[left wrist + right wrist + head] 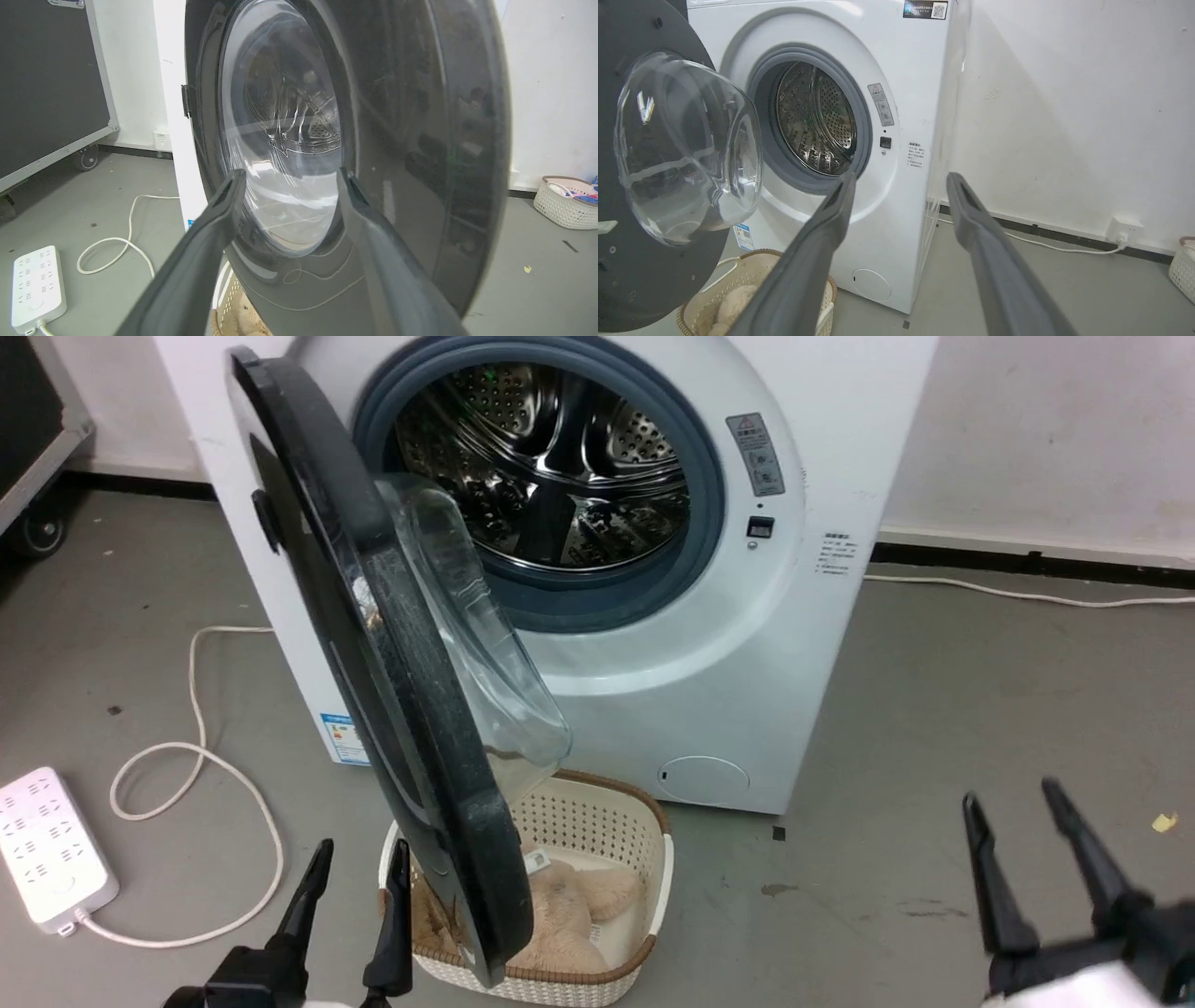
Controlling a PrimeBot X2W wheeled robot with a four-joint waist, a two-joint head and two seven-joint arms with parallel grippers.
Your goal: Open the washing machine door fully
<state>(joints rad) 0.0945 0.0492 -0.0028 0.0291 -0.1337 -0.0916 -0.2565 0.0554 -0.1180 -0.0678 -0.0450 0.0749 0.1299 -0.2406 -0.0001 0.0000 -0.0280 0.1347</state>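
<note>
The white washing machine (pixel 747 653) stands ahead with its grey-ringed opening and steel drum (pixel 551 467) exposed. Its big black door (pixel 373 644) is swung out to about a right angle, edge-on to me, the clear glass bowl (pixel 476 635) bulging to the right. My left gripper (pixel 359 859) is open at the lower left, just left of the door's bottom edge; in the left wrist view it (pixel 287 175) faces the door's glossy outer face (pixel 397 140) closely. My right gripper (pixel 1013 793) is open at the lower right, well clear of the machine (pixel 901 93), holding nothing.
A cream laundry basket (pixel 644 831) with a beige plush item sits on the floor under the door. A white power strip (pixel 47 849) and looping cord (pixel 196 737) lie at left. A black wheeled case (pixel 46 84) stands at far left. Another basket (pixel 565 200) sits by the right wall.
</note>
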